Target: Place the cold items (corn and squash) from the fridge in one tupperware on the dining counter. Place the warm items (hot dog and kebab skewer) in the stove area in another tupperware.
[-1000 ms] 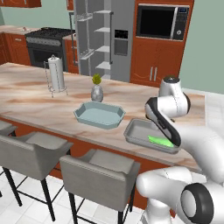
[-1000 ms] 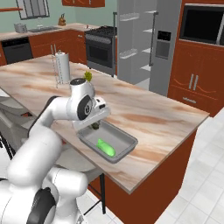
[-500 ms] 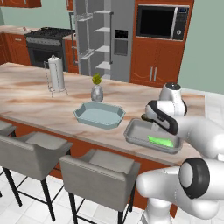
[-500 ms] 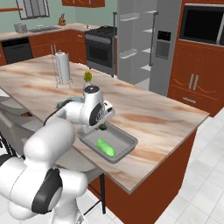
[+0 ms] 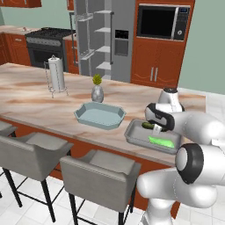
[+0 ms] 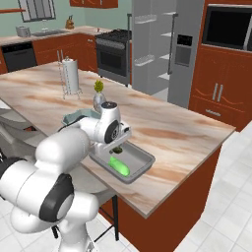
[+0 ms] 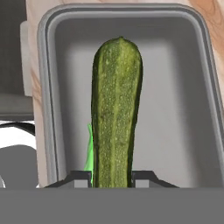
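Squash (image 5: 148, 125), dark green and ridged, sits in the claw (image 5: 154, 128) in the left base view. It hangs just over the far side of the grey rectangular tupperware (image 5: 132, 137) on the worktop (image 5: 35, 101), where a bright green vegetable (image 5: 160, 141) lies.

From the right base view, the squash (image 6: 117, 149) hangs low under the hand, above the tupperware (image 6: 143, 167).

In the hand view, the claw (image 7: 112, 177) is clamped on the squash (image 7: 116, 109). Its long axis runs straight out from the fingers, along the tupperware's (image 7: 43, 87) length. Release should drop it inside, I judge.
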Motion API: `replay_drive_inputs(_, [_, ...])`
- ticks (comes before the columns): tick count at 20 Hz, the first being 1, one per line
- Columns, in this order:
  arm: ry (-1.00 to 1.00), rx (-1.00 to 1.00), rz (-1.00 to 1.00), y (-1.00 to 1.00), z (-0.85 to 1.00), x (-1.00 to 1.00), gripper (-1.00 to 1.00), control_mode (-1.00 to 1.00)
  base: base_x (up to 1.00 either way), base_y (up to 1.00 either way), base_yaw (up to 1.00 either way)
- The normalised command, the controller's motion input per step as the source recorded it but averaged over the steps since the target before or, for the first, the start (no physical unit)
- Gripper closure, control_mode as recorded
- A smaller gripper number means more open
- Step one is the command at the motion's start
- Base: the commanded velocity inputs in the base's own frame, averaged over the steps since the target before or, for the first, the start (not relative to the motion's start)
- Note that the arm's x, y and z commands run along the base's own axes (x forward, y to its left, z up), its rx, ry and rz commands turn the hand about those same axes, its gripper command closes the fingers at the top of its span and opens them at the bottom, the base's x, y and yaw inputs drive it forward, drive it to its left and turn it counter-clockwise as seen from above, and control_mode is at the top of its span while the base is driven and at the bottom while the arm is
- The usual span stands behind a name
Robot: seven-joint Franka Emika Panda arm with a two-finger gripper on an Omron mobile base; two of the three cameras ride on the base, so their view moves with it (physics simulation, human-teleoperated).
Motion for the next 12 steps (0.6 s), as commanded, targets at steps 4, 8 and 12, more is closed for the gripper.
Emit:
replay_drive_inputs(4, [0.00,0.03,0.01,-0.03,-0.16,0.00,1.00,-1.00,0.00,0.00,0.00])
replay_drive_inputs(8, [0.00,0.01,0.01,0.00,-0.08,0.00,1.00,-1.00,0.00,0.00,0.00])
replay_drive_inputs(12, [0.00,0.00,0.01,-0.01,-0.02,0.01,1.00,-1.00,0.00,0.00,0.00])
